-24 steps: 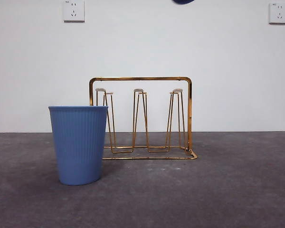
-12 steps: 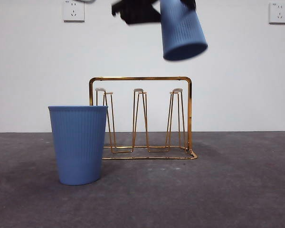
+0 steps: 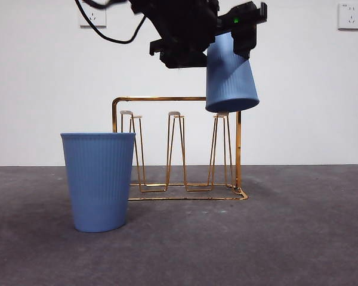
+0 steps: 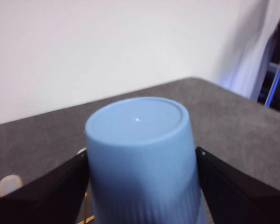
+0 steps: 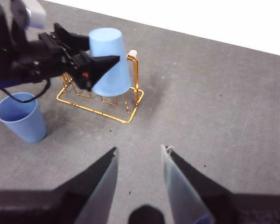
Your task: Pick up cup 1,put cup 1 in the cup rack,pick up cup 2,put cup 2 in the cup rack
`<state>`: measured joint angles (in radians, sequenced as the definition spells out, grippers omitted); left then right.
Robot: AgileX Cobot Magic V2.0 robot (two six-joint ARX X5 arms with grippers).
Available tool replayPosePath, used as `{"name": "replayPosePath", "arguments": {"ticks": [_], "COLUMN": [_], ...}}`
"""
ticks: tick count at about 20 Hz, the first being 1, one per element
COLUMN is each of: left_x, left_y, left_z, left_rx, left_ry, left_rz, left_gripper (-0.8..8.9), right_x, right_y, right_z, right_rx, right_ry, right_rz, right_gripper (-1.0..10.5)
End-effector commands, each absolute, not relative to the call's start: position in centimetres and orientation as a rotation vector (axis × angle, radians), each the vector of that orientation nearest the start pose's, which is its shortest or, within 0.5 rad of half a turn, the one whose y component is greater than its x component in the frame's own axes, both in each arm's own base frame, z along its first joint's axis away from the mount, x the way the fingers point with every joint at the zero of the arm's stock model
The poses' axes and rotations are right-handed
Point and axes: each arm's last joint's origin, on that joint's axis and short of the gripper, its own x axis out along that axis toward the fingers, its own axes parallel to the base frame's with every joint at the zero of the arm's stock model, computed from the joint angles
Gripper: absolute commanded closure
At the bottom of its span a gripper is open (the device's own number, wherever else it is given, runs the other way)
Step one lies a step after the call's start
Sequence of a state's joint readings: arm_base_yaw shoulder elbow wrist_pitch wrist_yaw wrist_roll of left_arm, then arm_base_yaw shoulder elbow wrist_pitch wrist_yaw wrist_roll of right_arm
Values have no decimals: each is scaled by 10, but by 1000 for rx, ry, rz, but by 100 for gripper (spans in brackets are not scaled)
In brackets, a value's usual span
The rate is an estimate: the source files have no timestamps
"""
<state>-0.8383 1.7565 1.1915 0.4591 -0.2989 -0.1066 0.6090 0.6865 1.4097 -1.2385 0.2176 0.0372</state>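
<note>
My front camera sits low, level with the table [image 3: 298, 238], close to the cup rack [image 3: 176, 149]. My left wrist camera looks closely along a held cup [image 4: 142, 158]. My right wrist camera overlooks the same rack [image 5: 100, 100] from farther off.

We find no text that we can read. The two wall sockets [image 3: 92, 13] in the front view each carry a tiny mark at their upper left corner, perhaps a brand, but it is too small to make out. The blue cups [image 3: 99, 180] and the cup rack [image 3: 176, 149] bear no lettering.
</note>
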Motion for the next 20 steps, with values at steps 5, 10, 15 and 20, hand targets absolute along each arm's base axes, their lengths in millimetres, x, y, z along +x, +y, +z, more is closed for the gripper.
{"name": "replayPosePath", "arguments": {"ticks": [5,10,15,20], "left_x": [283,280,282,282], "left_y": [-300,-303,-306,-306], "left_z": [248,257,266,267], "left_rx": [5,-1,10,26], "left_ry": [159,71,54,54], "left_rz": [-513,-489,-487,-479], "left_gripper": [820,820,820,820], "right_x": [38,37,37,37], "right_y": [19,19,18,18], "right_z": [428,426,426,426], "right_rx": [-185,-193,-196,-202], "right_ry": [501,516,525,523], "right_rz": [375,374,373,375], "right_gripper": [783,783,783,784]}}
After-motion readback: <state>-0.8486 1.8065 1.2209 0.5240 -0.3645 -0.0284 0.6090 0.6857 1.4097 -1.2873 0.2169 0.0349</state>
